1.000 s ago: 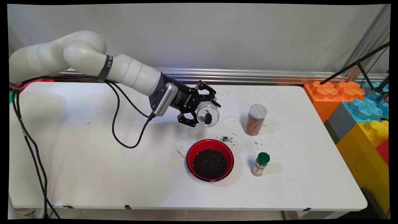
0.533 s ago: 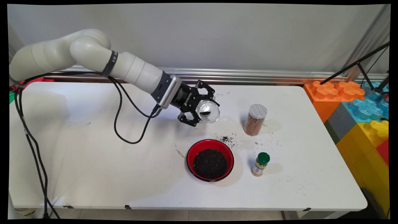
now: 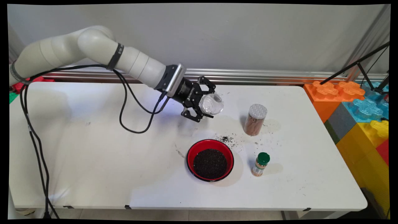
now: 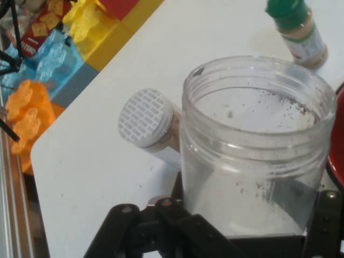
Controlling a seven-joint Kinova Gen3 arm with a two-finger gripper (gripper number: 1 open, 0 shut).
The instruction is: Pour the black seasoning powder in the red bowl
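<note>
Gripping a nearly empty clear plastic jar point(image 3: 211, 103) above the white table point(image 3: 93, 149), the gripper point(image 3: 203, 104) holds it tilted; leftover dark grains could spill beside the red bowl point(image 3: 210, 160).

A white, rounded robot arm point(image 3: 93, 49) wears a black band behind a silver-edged wrist block. Black cables point(image 3: 124, 102) hang beneath it. The black two-finger gripper point(image 3: 203, 101) has open-frame linkages and white lettering.
</note>
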